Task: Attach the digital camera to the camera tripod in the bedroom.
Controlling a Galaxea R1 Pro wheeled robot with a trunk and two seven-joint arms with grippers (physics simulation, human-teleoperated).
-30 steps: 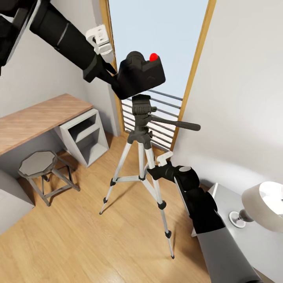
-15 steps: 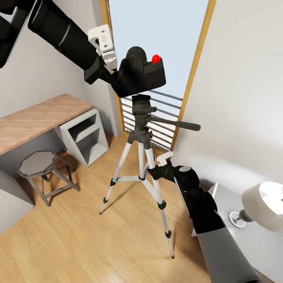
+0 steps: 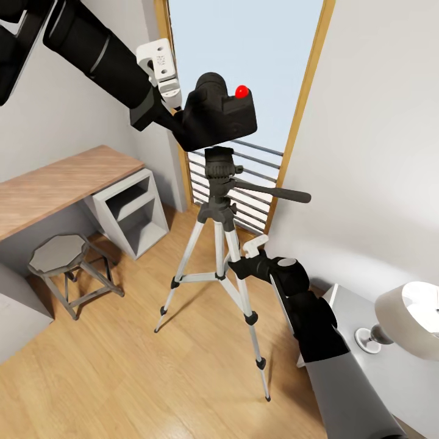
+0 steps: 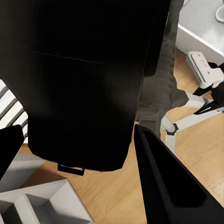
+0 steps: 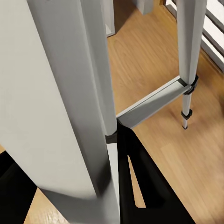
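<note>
My left fingers (image 4: pixel 158 182) clamp the camera (image 3: pixel 216 119) just above the tripod (image 3: pixel 222 244) head; it's rigid and boxy (probably light), best held by its flanks. My right fingers (image 3: pixel 239 263) grip a leg.

bright daylight from window (image 3: pixel 244 67) | sharp render | soft floor shadows

The digital camera (image 3: pixel 219 117) is matte black with one bright red button on top. The camera tripod (image 3: pixel 222 256) has silver legs, black joints, feet and head. Both arms are black, the left one carrying a white bracket. The floor (image 3: pixel 122 366) is light honey wood, the walls pale grey, the window frame (image 3: pixel 303 103) warm wood, the stool (image 3: pixel 61 259) grey.
</note>
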